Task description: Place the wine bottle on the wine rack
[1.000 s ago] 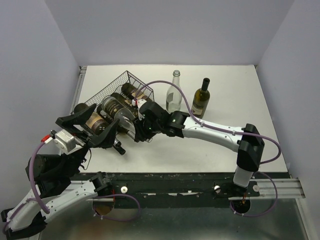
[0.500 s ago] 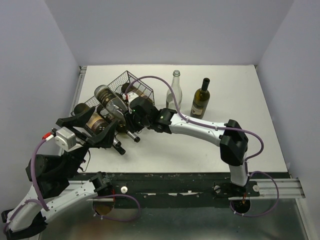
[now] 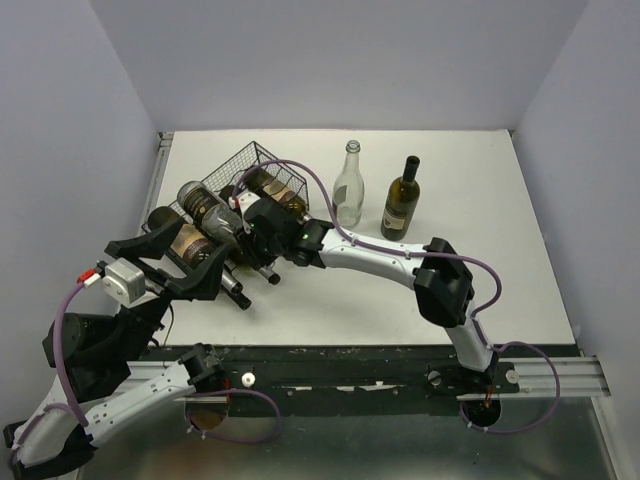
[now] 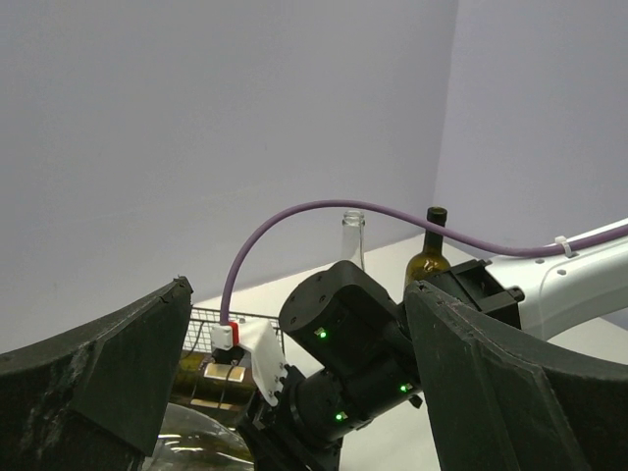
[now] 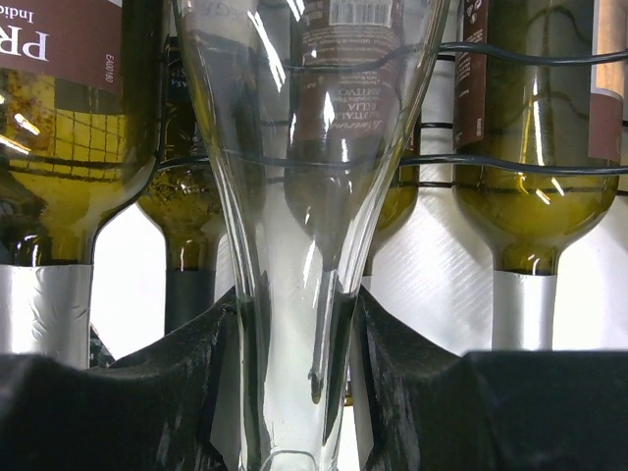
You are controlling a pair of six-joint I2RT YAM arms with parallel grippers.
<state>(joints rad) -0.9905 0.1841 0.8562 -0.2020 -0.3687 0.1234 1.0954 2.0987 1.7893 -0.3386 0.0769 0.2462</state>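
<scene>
Clamped narrow on the neck of a clear bottle [image 5: 294,196] with the right gripper [image 5: 294,378]. Lying slantwise over the rack [image 3: 268,160] and its dark bottles [image 5: 535,147], at ten o'clock on the table [image 3: 480,200]. Spread wide and holding nothing at the rack's seven-o'clock side with the left gripper [image 4: 296,287].

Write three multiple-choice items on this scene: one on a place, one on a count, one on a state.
1. In the top view, where is the dark bottle?
A. left of the standing clear bottle
B. right of it
C. lying in front of it

2. How many bottles stand upright on the table?
A. two
B. one
C. four

3. The right hand is:
A. open and empty
B. out of view
C. shut on a second clear bottle by its neck

Key:
1 B, it stands on that bottle's right.
2 A, only the clear one and the dark one stand upright.
3 C, the right wrist view shows the hand clamping the glass neck.
</scene>
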